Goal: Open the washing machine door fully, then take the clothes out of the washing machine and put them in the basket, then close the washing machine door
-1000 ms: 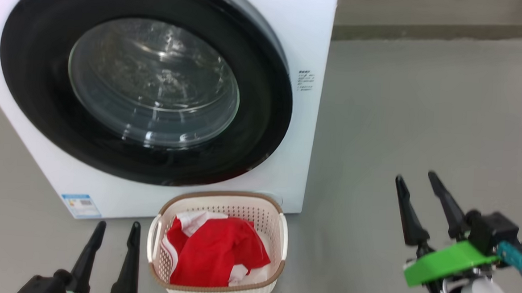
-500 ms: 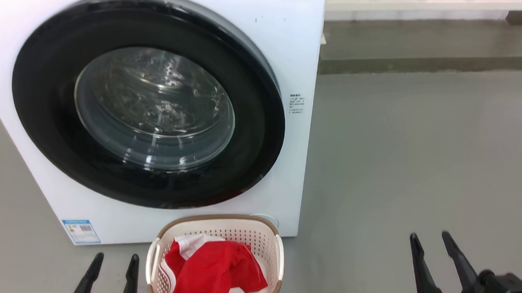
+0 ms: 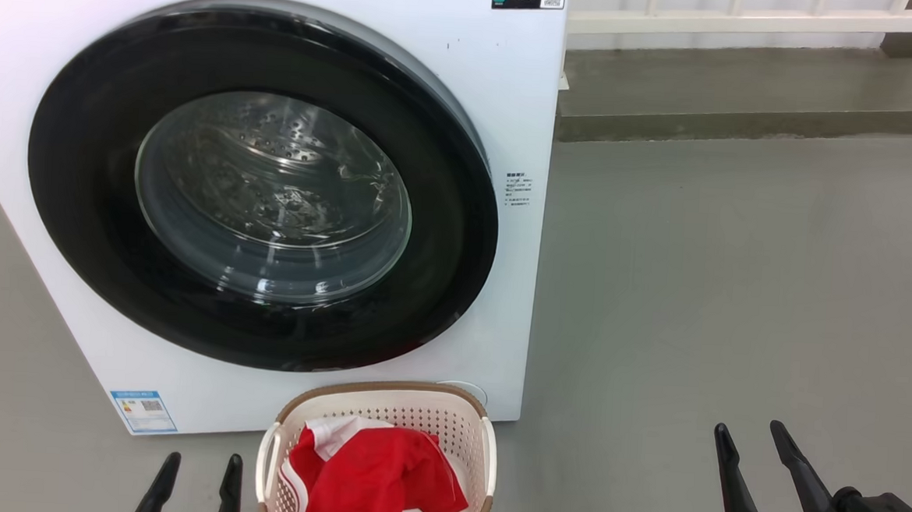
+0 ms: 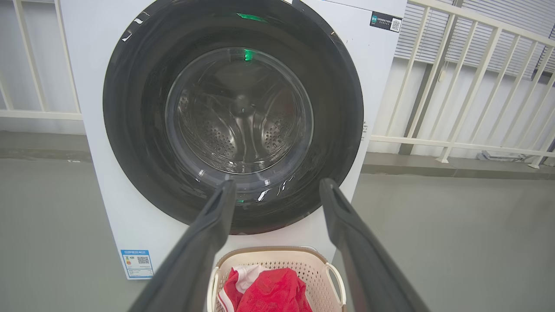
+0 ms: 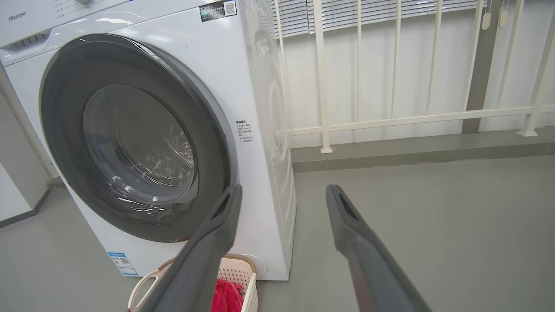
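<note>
Washing machine door [image 3: 264, 191] lies flat against the front of the washing machine [image 3: 512, 79]. From the right wrist view I see no gap along its black rim. Through the glass the drum [image 4: 240, 117] looks bare, no red inside.

Red clothes [image 3: 374, 478] are heaped in the basket [image 3: 386, 393], on the floor just in front of the machine, below the door.

My left gripper [image 3: 205, 457] is in front of the machine beside the basket, fingers spread, empty. My right gripper [image 3: 748, 426] is well off to the machine's right, also spread and empty.

Judgement: the closing step looks done, but I cannot confirm the latch. If a check push is needed, press the black rim rather than the glass bulge, slow and square, arm clear of the basket.
</note>
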